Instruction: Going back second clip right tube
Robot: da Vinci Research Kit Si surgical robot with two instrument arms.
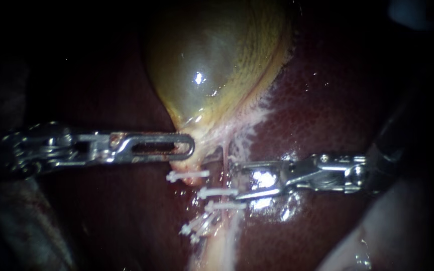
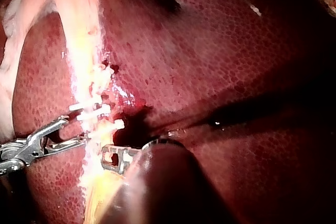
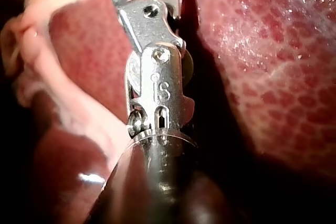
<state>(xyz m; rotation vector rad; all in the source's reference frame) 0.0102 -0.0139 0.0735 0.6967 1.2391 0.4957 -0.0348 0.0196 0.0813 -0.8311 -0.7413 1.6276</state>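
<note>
The liver [image 1: 327,100] fills the field, dark red, finely mottled and wet with glints, its edges lost in darkness; the gallbladder [image 1: 212,65], yellow-green and glossy, lies on it; pale tubes [image 1: 219,246] run from its neck, crossed by several white clips [image 1: 217,192]; which tube is the right one I cannot tell. My left instrument [image 1: 189,149] is clenched on the gallbladder's neck; my right instrument [image 1: 237,181] stands released, jaws gaping just beside the clips.
</note>
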